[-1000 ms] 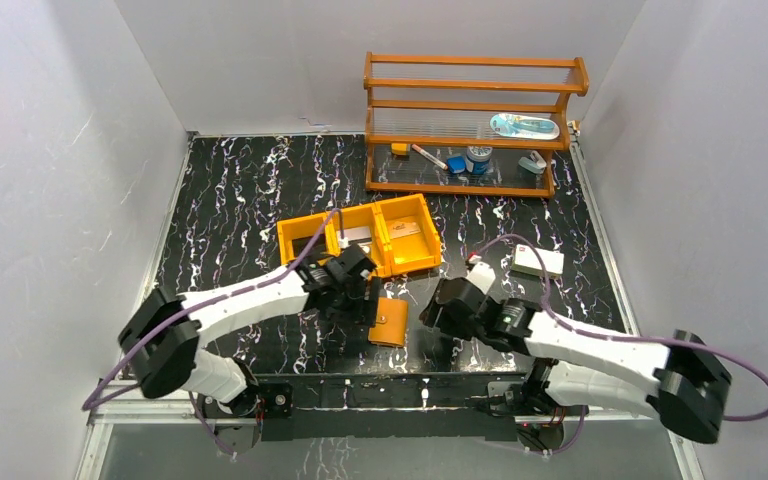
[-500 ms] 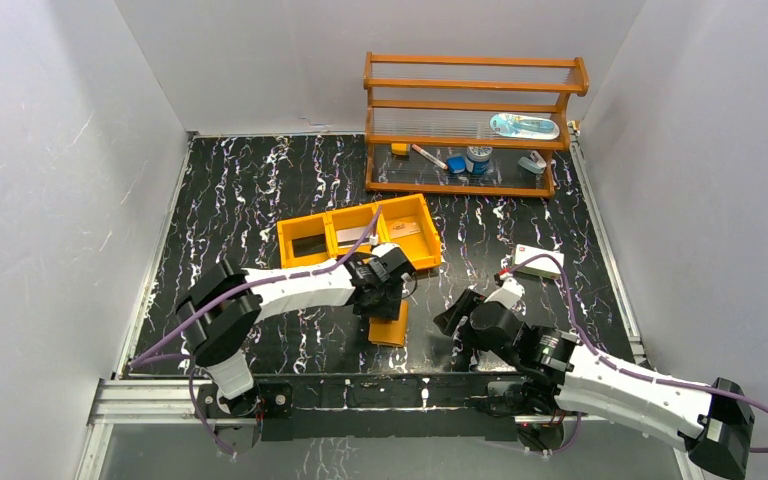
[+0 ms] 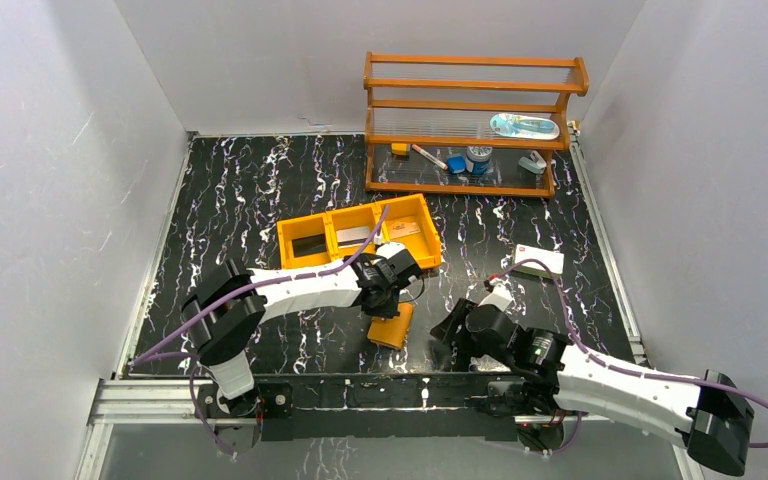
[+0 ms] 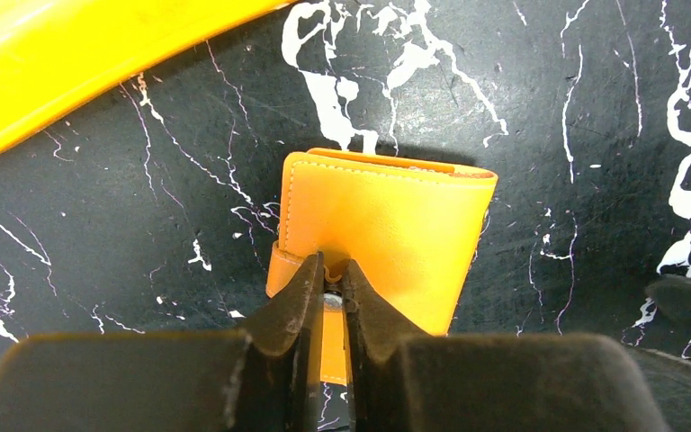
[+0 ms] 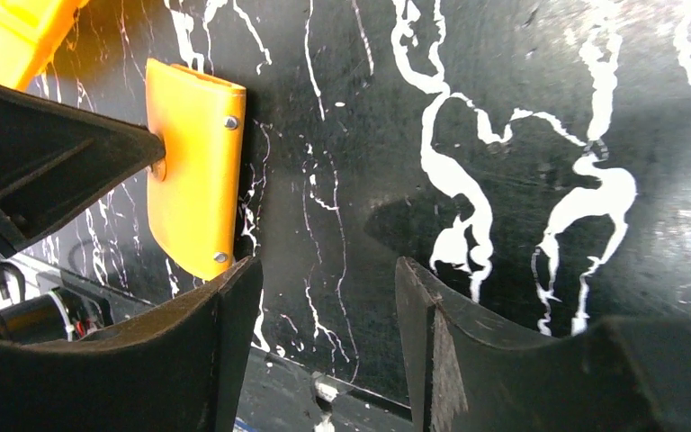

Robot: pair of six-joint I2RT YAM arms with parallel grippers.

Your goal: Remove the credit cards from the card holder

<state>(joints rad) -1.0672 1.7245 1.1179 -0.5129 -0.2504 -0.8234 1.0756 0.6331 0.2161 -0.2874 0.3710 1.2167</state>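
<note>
Orange-tan leather-like card holder (image 4: 387,225) lies folded shut and flat on the black white-veined table (image 3: 240,190), just in front of the orange three-compartment tray (image 3: 282,243) and not touching it. Left gripper (image 4: 331,270) is closed: both fingers pinch the strap (image 4: 331,355) on the holder's upper face, with a metal snap visible between them. Right gripper (image 5: 324,270) sits low over the table to the right of the holder, jaws spread apart, nothing between them, no contact with the holder. Each tray compartment holds one flat piece (image 3: 353,236), dark, grey and tan, too small to identify. No card is visible outside the holder and the tray.
</note>
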